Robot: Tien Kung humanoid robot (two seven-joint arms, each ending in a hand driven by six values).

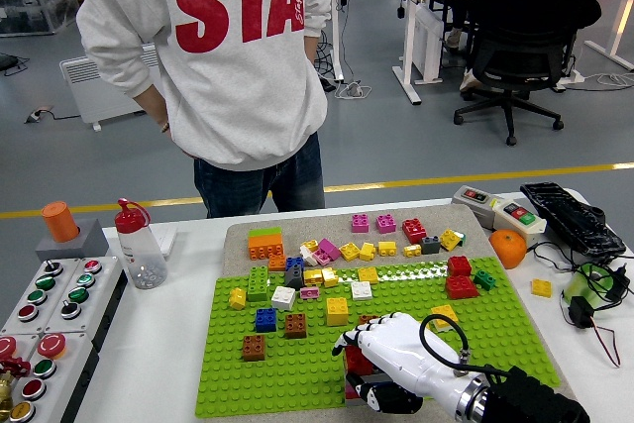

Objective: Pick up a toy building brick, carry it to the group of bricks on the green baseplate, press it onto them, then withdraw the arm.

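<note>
My right hand (381, 359), white with black joints, reaches in from the lower right over the near part of the green baseplate (297, 369). Its fingers are curled down over a red brick (356, 365), of which only small parts show between them. A dark brick (369, 321) sits just beyond the knuckles. The main group of bricks (317, 279) in yellow, white, green, blue and brown lies on the plate's far half, apart from the hand. My left arm is out of view.
A person in a grey sweatshirt (218, 47) stands at the far side, hands behind the hips. Loose bricks (386, 235) lie on a beige mat behind the plate. A button box (45, 314) and bottle (139, 245) stand left; an orange (508, 248) and cables right.
</note>
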